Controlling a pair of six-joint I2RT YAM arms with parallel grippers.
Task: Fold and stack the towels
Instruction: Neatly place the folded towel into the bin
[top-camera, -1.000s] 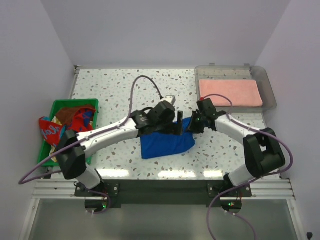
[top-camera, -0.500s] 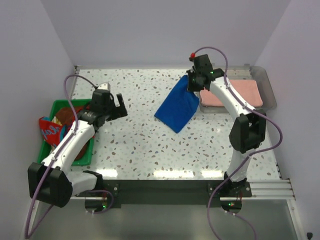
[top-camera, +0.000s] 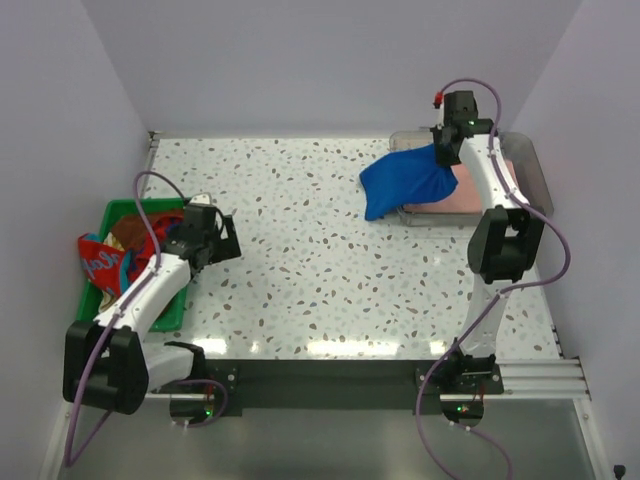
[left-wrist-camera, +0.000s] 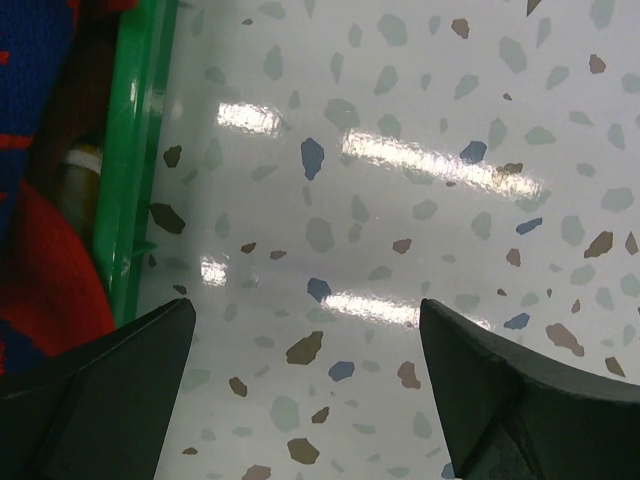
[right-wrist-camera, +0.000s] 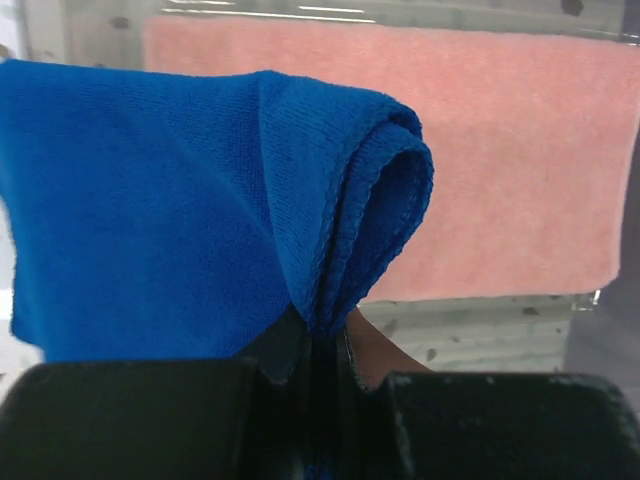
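The right gripper (right-wrist-camera: 322, 345) is pressed together on a bunched edge of the royal blue towel (right-wrist-camera: 150, 190), pinching several rolled layers at once. The rest of the cloth sags away to one side. From above, this gripper (top-camera: 448, 150) hangs over the far right corner of the counter (top-camera: 320, 270), and the blue towel (top-camera: 405, 180) droops leftward across the left end of the clear tray (top-camera: 535, 170). A salmon pink towel (top-camera: 435, 205) lies flat and folded in that tray.

The blue cloth looks light, soft and limp. It will likely drape and slip out of its fold unless it is lowered so that the hanging end lands first. The thick folded edge, or a corner of it, seems the safest place to grip.

The left gripper (top-camera: 225, 240) is spread wide and holds nothing. It sits low over bare counter just beside the green basket (top-camera: 120, 210) at the left edge, where a crumpled blue-and-red patterned towel (top-camera: 100, 262) awaits folding
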